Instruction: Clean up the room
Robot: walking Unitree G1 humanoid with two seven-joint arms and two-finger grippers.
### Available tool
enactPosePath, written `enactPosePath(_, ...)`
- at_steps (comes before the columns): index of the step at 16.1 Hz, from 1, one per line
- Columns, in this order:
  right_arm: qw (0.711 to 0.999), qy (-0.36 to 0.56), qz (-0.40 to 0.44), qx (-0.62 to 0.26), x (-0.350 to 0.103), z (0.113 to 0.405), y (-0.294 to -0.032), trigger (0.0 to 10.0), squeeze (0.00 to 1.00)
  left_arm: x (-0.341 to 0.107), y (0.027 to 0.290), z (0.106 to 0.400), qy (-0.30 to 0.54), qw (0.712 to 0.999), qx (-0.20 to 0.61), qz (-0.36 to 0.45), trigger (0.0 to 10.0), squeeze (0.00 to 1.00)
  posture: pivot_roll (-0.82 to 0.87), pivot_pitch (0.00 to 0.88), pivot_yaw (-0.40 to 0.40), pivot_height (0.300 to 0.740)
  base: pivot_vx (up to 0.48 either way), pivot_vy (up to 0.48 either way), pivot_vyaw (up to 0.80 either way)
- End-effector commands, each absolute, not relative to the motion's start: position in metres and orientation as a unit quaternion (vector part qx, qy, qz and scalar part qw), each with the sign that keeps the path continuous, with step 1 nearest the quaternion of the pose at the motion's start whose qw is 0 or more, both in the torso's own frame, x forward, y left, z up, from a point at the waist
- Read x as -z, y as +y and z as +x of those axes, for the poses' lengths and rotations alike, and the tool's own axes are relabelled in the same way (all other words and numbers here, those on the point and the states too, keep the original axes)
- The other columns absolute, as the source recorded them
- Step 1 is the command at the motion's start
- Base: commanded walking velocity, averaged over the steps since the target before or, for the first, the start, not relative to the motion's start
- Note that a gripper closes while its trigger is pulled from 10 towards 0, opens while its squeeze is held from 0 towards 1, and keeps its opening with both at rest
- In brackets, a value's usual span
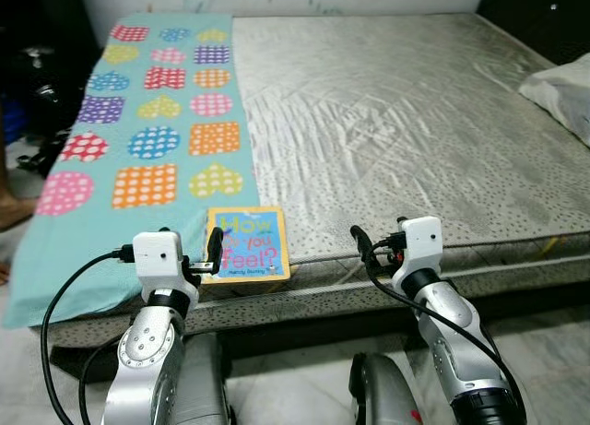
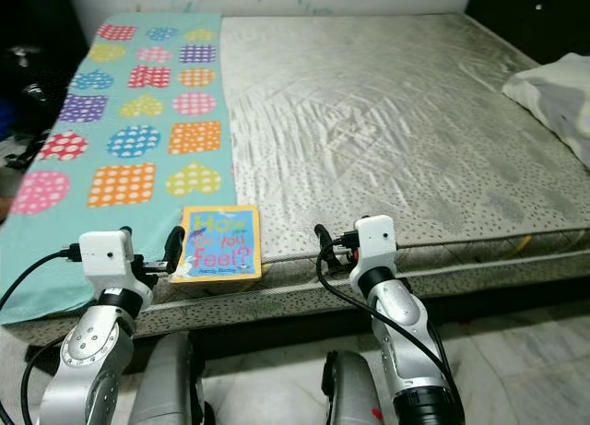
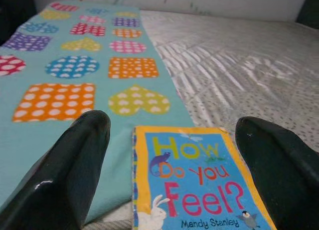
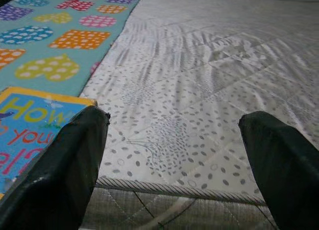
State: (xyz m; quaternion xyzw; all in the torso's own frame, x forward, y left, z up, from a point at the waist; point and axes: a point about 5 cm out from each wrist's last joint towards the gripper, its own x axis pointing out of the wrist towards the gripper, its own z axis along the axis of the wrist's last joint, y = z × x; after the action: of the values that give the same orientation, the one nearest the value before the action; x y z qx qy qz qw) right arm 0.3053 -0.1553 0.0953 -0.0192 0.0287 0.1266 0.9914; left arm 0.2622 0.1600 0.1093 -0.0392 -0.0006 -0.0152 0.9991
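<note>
At the mattress's (image 1: 415,121) near edge we hold both arms forward — left gripper (image 1: 214,255) spread wide short of the book (image 1: 245,243), not touching it; right gripper (image 1: 361,242) spread wide too, empty, beside it.

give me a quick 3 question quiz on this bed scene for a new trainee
1. True or false: the book lies at the near edge of the bed.
2. Which gripper is nearer the book? A) left gripper B) right gripper
3. Fill in: the book lies partly on the patterned ____.

Key:
1. True.
2. A. The left wrist view shows its fingers open short of the book, not touching it.
3. Blanket, turquoise with dotted shapes. The right gripper is open too, over bare mattress.
</note>
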Motion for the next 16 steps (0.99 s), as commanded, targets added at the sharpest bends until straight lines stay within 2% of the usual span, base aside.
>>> enactPosePath(1,0.992,0.019,-0.021,-0.125,-0.0995,0.3051,-0.1562,10.0,0.0,-0.1133,0.1582,0.2644,-0.01,0.999,0.022,-0.041,10.0,0.0,-0.06,0.085,-0.019,0.537,0.0,0.0,0.0)
enactPosePath(5,0.992,0.019,-0.021,-0.125,-0.0987,0.3055,-0.1549,10.0,0.0,-0.1149,0.1585,0.2643,-0.016,0.998,0.029,-0.045,10.0,0.0,-0.06,0.079,-0.018,0.537,0.0,0.0,0.0)
enactPosePath(16,0.991,0.023,-0.035,-0.131,-0.0974,0.3047,-0.1577,10.0,0.0,-0.1143,0.1557,0.2633,-0.015,0.998,0.034,-0.051,10.0,0.0,-0.07,0.091,-0.028,0.537,0.28,0.0,0.0)
